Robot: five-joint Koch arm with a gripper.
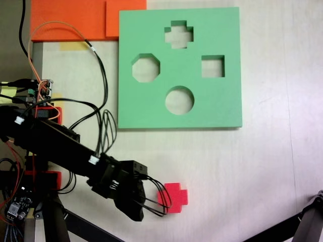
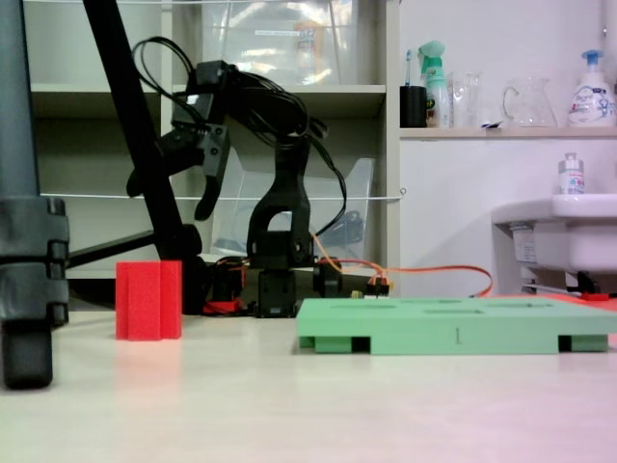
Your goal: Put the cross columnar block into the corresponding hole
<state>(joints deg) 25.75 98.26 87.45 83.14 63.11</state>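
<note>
The cross columnar block [image 1: 174, 197], bright red foam, stands upright on the pale table near the front, well away from the green foam board [image 1: 151, 108]. Its corresponding hole [image 1: 179, 34] is the plus-shaped cutout near the board's far edge. In a fixed view, my gripper [image 1: 146, 204] sits just left of the block, with looped black cables reaching toward it. In the low fixed view my gripper [image 2: 174, 193] hangs open in the air above the block [image 2: 148, 299], jaws spread and nothing between them. The board [image 2: 453, 333] lies flat to the right.
The board also has an octagonal cutout [image 1: 146, 68], a square one [image 1: 213, 66] and a round one [image 1: 179, 100]. Orange foam sheets [image 1: 65, 17] lie at the far left corner. Black tripod legs [image 2: 24, 241] stand close to the block, and another leg [image 1: 313, 217] shows at the right.
</note>
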